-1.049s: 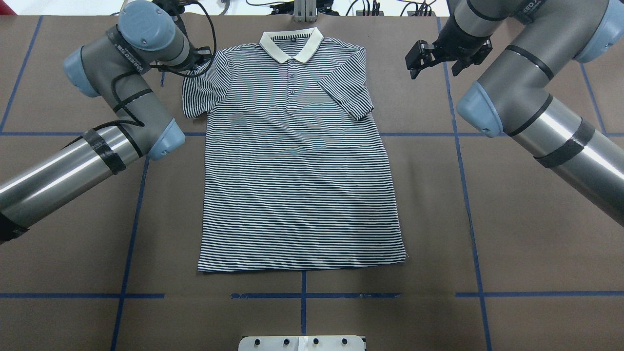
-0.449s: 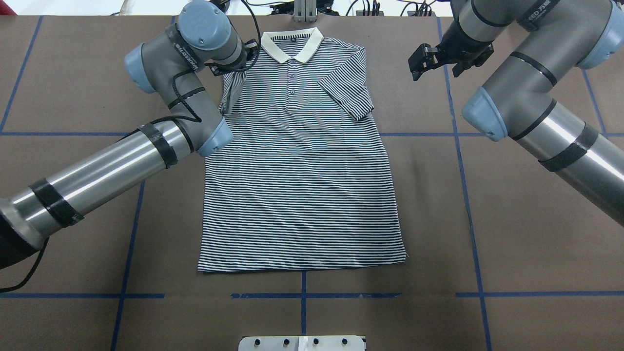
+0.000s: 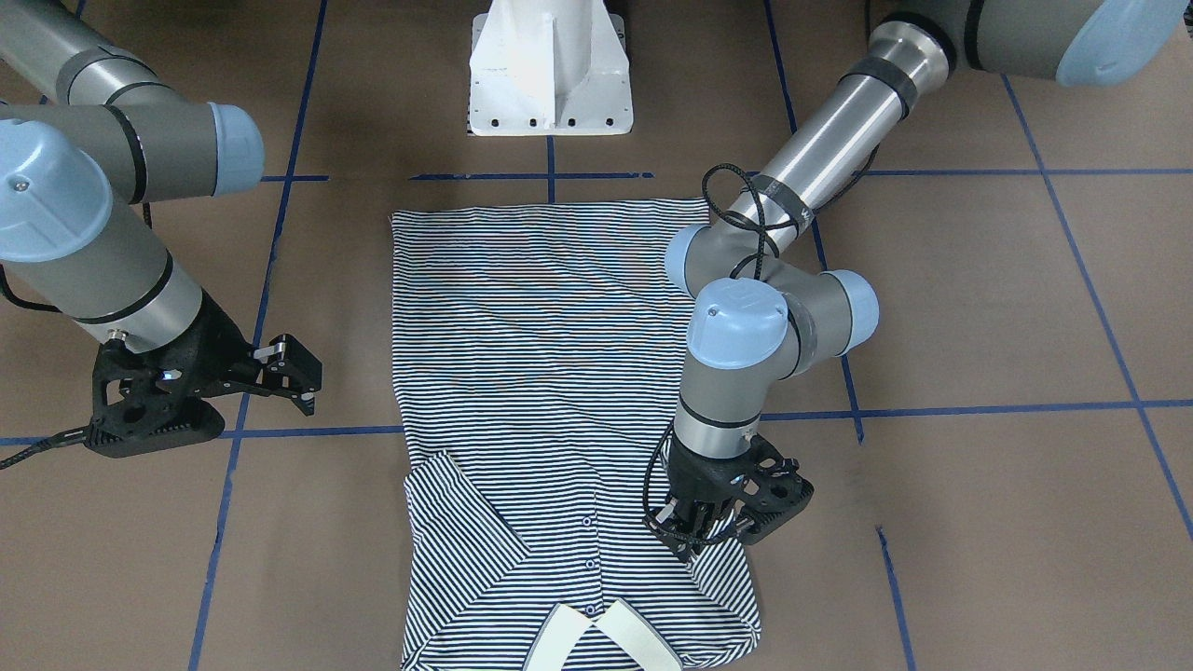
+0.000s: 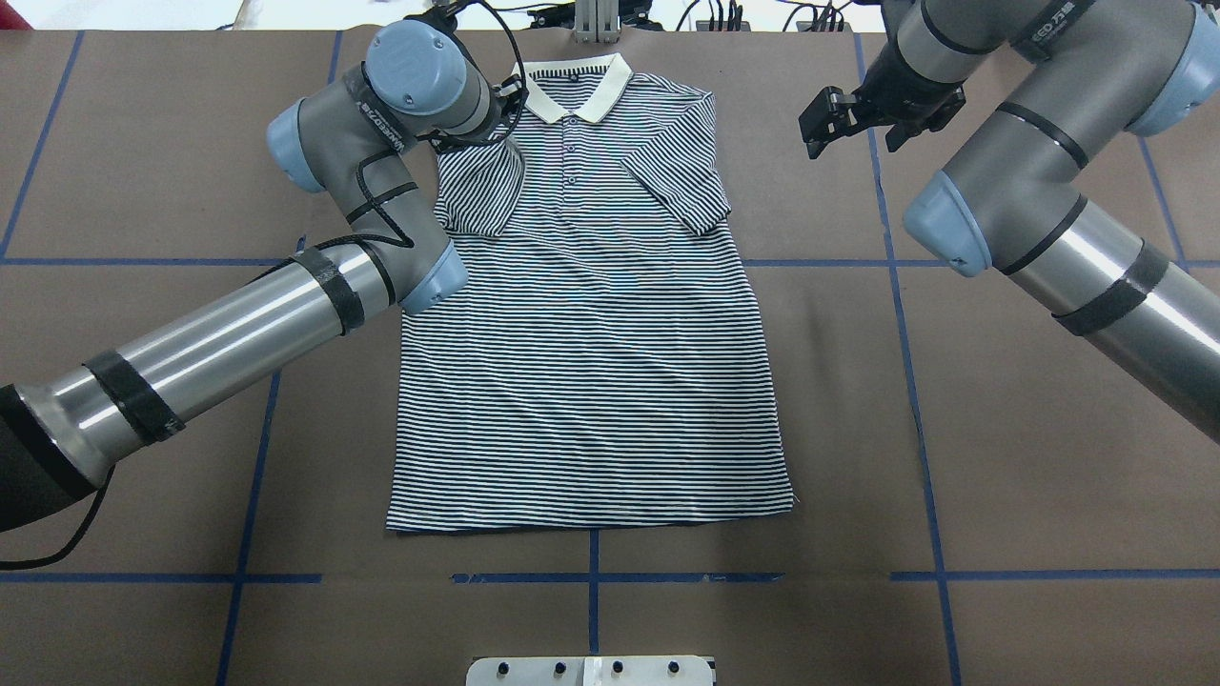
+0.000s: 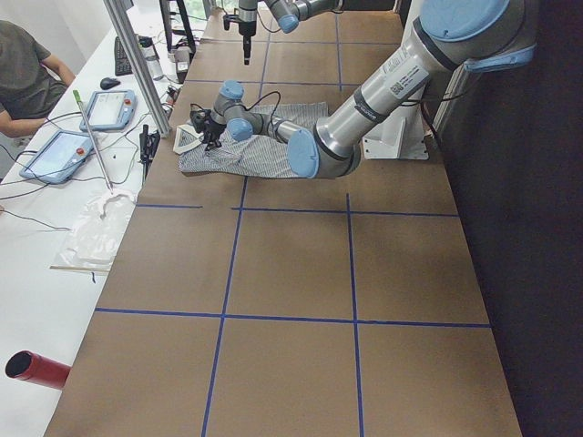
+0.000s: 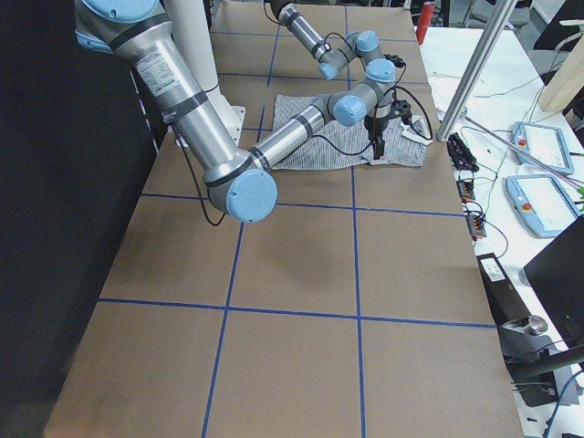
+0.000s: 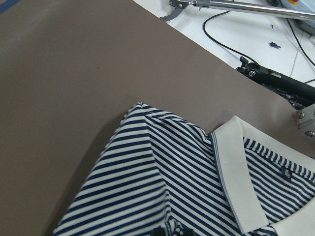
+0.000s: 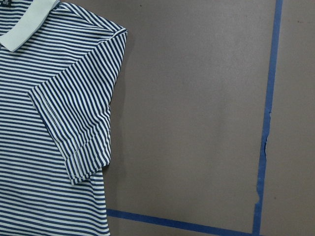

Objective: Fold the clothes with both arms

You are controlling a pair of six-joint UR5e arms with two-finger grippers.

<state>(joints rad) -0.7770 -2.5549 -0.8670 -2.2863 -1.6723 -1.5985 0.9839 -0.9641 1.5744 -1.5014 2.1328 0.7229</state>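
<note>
In the overhead view, the grey metal left arm (image 4: 238, 333) with light blue joint caps reaches from the lower left edge to the upper middle. Its black two-finger left gripper (image 3: 692, 543) is hidden under the wrist there. The front-facing view shows it opening over the shirt's sleeve (image 4: 481, 186), which lies folded in over the chest.

The navy-and-white striped polo shirt (image 4: 591, 362) lies flat and face up at the centre of the brown paper-covered table (image 4: 953, 429). Its white collar points toward the top edge, and the other sleeve is also folded inward.

At upper right, the black right gripper (image 4: 851, 143) hangs over bare table near the shirt, fingers spread wide, holding nothing.
</note>
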